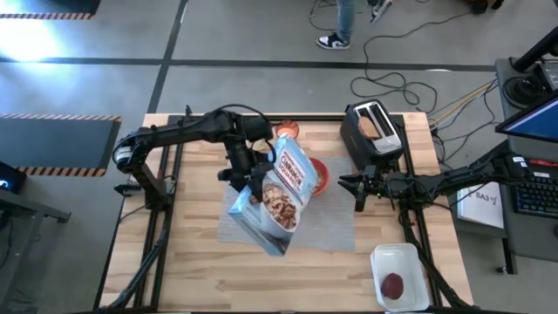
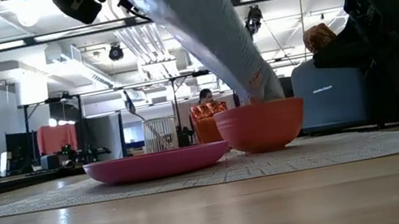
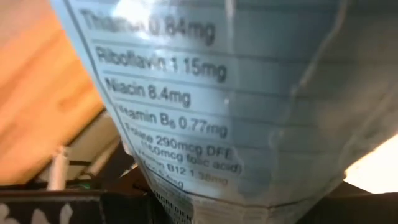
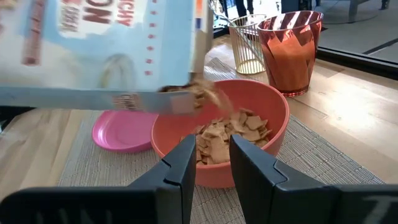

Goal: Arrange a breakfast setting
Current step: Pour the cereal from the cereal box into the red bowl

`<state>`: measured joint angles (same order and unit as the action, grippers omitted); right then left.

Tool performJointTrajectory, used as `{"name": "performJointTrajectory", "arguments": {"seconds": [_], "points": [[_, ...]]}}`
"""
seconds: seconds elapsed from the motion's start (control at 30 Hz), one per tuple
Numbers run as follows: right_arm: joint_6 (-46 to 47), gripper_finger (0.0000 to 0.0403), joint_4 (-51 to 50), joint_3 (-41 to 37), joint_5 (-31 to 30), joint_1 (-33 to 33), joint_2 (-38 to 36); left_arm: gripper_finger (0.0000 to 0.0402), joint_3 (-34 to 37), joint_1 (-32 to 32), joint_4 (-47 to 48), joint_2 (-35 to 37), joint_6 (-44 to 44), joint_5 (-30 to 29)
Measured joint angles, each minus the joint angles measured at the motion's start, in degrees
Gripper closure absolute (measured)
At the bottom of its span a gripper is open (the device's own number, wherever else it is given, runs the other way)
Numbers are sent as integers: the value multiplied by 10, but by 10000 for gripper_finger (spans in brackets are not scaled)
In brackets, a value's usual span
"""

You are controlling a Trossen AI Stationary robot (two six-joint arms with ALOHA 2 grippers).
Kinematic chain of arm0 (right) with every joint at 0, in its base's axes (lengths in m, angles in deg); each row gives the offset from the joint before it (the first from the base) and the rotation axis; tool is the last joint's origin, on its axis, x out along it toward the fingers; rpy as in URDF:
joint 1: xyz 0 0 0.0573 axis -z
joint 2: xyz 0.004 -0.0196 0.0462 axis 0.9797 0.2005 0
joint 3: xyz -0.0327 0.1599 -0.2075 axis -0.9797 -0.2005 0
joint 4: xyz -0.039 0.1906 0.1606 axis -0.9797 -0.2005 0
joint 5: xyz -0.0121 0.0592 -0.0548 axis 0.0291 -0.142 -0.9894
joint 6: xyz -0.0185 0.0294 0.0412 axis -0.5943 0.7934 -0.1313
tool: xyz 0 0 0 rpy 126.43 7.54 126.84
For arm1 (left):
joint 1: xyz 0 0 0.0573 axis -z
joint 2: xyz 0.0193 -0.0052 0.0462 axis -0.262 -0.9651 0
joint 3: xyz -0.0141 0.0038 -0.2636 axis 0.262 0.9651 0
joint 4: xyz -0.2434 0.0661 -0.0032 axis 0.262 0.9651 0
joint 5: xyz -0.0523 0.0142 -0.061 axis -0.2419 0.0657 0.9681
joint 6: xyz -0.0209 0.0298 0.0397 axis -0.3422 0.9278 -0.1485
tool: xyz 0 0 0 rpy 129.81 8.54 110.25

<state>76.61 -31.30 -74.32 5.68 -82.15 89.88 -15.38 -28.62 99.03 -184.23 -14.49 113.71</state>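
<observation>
A light-blue cereal box hangs tilted over the red bowl, with my left gripper shut on it. Its open corner is lowest, and cereal squares spill from it into the bowl. The bowl and the pink plate rest on the grey placemat. A glass of orange drink stands beyond the bowl. My right gripper is level at the bowl's right side, slightly open with nothing between its fingers. Toast sticks out of the toaster. The patty lies in a white tray. My left gripper holds the cereal box at its left edge, about halfway along its length, coming from the table's left. The box itself hides the fingers in the wrist view. The box is lifted clear and slants down, its open end over the bowl.
The black toaster stands at the far right of the table. The white tray sits at the near right corner. A wire holder stands beside the glass. A person's feet show on the floor beyond the table's far edge.
</observation>
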Motion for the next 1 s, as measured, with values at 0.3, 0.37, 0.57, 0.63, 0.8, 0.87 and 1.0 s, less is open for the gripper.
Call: {"name": "performJointTrajectory", "arguments": {"seconds": [0.3,0.37,0.57,0.63,0.8,0.87,1.0], "points": [[0,316,0,0,0,0,0,219,0,30,54,1,34,-110],[0,316,0,0,0,0,0,219,0,41,56,2,35,-134],[0,316,0,0,0,0,0,219,0,70,58,5,60,-196],[0,316,0,0,0,0,0,219,0,78,61,6,72,-221],[0,316,0,0,0,0,0,219,0,100,65,7,96,-279],[0,316,0,0,0,0,0,219,0,111,65,7,102,-306],[0,316,0,0,0,0,0,219,0,135,66,7,105,-376]]}}
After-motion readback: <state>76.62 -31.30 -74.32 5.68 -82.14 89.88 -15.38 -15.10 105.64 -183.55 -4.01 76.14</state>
